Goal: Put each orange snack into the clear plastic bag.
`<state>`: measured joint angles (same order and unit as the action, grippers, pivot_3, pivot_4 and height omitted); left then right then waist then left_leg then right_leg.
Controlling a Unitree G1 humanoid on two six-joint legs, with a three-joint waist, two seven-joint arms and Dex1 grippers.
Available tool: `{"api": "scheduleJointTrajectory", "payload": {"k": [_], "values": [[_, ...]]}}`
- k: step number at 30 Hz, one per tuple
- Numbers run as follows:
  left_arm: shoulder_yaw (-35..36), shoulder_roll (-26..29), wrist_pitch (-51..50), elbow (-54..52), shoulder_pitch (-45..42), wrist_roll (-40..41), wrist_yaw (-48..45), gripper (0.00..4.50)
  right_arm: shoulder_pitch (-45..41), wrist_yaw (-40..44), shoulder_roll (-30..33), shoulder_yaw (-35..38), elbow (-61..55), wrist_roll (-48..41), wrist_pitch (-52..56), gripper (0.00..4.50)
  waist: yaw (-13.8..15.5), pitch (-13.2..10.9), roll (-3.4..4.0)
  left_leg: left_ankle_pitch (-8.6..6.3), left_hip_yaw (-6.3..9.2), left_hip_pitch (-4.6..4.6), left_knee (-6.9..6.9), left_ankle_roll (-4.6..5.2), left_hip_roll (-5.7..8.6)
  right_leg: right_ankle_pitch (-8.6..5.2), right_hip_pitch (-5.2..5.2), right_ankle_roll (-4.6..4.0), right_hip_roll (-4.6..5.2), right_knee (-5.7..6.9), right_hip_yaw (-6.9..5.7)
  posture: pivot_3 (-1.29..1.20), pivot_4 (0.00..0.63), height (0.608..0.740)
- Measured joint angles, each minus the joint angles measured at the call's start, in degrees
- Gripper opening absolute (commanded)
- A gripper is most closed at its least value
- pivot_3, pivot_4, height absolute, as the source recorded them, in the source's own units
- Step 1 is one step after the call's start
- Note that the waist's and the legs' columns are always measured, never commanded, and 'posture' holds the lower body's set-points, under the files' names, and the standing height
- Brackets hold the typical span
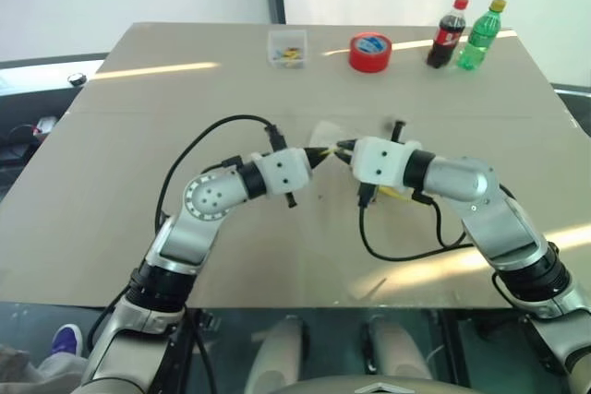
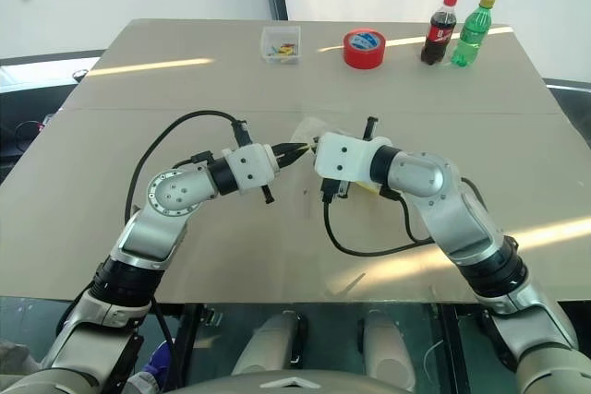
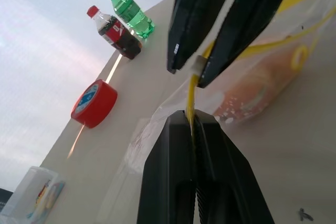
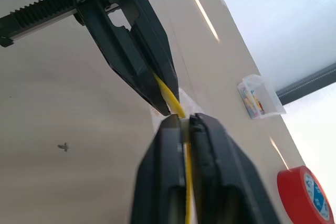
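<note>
While pinched between both hands (image 3: 192, 116) (image 4: 181, 120), clear plastic bag's (image 3: 252, 85) yellow strip.

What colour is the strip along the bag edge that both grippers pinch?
Yellow; the clear plastic bag's strip shows best in the left wrist view.

My arms are silver-grey metal with black bands at the joints. Each wrist ends in a white, boxy housing, and a black cable loops loose from each one — a long arc over the left, a low-hanging curl under the right. My left elbow carries a round disc ringed with small screws. My left gripper (image 3: 191, 116) and right gripper (image 4: 184, 121) have matte black, wedge-shaped fingers; a toothed rack runs along the left one's base.
</note>
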<state>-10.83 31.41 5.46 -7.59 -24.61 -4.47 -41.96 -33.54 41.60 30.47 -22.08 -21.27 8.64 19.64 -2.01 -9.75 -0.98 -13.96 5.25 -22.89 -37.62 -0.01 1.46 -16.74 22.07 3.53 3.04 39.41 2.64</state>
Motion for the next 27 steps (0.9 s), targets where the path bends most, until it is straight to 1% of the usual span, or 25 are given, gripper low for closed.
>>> {"api": "scheduleJointTrajectory", "payload": {"k": [11,15,19,22,27], "values": [[0.03,0.1,0.43,0.0,0.72,0.07,0.13,0.0,0.01,0.58,-0.23,0.0,1.19,0.42,-1.23,0.06,-0.01,0.0,0.0,0.0,0.0,0.0,0.03,0.0,0.0,0.0,0.01,0.0,0.0,0.0,0.0,0.0,0.15,0.74],[0.25,0.07,1.82,0.43,1.32,0.17,0.92,0.0,2.33,0.56,0.34,0.03,0.34,0.46,-1.1,0.06,0.06,0.0,0.0,0.0,0.01,0.0,0.1,0.0,0.0,0.0,0.01,0.0,0.01,-0.06,-0.01,0.0,0.15,0.74],[0.82,0.06,2.88,1.09,1.3,0.76,0.98,0.0,5.41,0.49,2.56,1.11,-1.48,0.62,0.14,0.06,0.12,0.0,0.0,0.0,0.01,0.0,0.12,0.0,0.0,0.0,0.0,0.0,0.02,-0.1,0.0,0.0,0.15,0.74],[1.56,0.1,2.98,1.54,1.23,1.77,0.98,0.0,9.16,0.35,5.64,3.37,-1.86,0.84,0.33,0.06,0.2,0.0,0.0,0.0,0.0,0.0,0.15,0.0,0.0,0.0,0.0,0.0,0.02,-0.13,-0.01,0.0,0.15,0.74],[1.83,0.17,3.72,2.1,1.13,2.03,1.07,0.0,13.76,-0.37,8.73,7.97,-2.56,0.84,1.76,0.06,0.05,-0.01,0.0,0.0,-0.03,0.01,0.18,0.0,-0.01,0.0,0.0,0.0,0.02,-0.15,0.02,0.0,0.15,0.74]]}}
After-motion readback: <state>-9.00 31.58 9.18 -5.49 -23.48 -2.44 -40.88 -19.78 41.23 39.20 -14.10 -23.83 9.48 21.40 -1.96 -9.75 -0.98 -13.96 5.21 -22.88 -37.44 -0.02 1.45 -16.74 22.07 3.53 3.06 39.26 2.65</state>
